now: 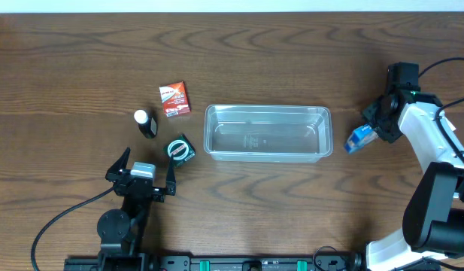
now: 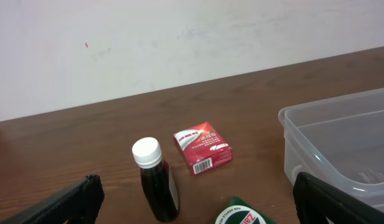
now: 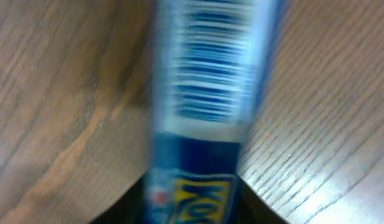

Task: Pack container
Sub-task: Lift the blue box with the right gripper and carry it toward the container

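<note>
The blue box point(image 3: 204, 112) is blurred in the right wrist view and runs off the frame at 12 and 6 o'clock, with its yellow lettering cut at 6. Overhead, the right gripper point(image 1: 371, 128) has its jaws hidden under the wrist, so a grip on the box cannot be told. In the left wrist view the container point(image 2: 341, 143) is cut off at 3 o'clock, the green box point(image 2: 244, 214) at 6, and the left fingers point(image 2: 61, 208) at 7 and 5. Overhead, the red box point(image 1: 174, 99) has print too small to read.
</note>
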### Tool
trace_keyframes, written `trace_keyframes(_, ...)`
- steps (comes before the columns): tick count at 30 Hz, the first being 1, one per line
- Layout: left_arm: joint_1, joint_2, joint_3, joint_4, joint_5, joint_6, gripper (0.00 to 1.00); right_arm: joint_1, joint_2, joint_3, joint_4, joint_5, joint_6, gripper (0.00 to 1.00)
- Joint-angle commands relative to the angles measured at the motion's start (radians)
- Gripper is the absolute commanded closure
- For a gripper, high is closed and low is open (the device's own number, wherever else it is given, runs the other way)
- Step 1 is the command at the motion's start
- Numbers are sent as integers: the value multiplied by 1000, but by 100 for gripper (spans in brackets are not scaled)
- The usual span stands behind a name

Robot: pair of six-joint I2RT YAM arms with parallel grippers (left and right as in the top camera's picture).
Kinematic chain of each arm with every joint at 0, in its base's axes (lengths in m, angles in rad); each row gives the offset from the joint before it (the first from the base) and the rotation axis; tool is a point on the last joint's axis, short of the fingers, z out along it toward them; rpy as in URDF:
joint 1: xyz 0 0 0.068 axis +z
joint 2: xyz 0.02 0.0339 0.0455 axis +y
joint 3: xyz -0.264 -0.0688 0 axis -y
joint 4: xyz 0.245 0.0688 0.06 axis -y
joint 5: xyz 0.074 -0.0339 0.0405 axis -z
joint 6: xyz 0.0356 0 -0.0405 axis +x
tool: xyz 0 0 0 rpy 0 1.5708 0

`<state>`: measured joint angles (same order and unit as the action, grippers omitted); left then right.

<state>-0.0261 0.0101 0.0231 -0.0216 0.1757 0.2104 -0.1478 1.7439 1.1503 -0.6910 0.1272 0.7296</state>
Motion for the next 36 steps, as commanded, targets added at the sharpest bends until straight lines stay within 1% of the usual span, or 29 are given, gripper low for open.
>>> trace_keyframes(1,5,-6,-19,-30,4,9,2,-5,5,-4,0,-22,-84,76)
trace_keyframes(2,5,-6,-19,-30,4,9,2,-5,5,-4,0,-24,-98,79)
trace_keyframes(6,5,-6,-19,-30,4,9,2,-5,5,-4,-6,-28,-129,83)
trace_keyframes(9,5,-6,-19,-30,3,9,2,-5,0,-4,-10,-35,-153,93)
trace_keyframes(12,5,-6,-19,-30,3,10,2,-5,-18,-4,-11,-56,-182,96)
trace_keyframes(15,5,-6,-19,-30,4,9,2,-5,-50,2,-20,-66,-202,94)
trace_keyframes(21,5,-6,-19,-30,4,9,2,-2,-164,23,-39,-136,-291,87)
trace_keyframes(26,5,-6,-19,-30,3,10,2,9,-312,40,-64,-178,-349,90)
trace_keyframes(29,5,-6,-19,-30,3,10,2,19,-399,41,-79,-181,-339,92)
trace_keyframes(36,5,-6,-19,-30,4,9,2,80,-557,41,-118,-192,-265,90)
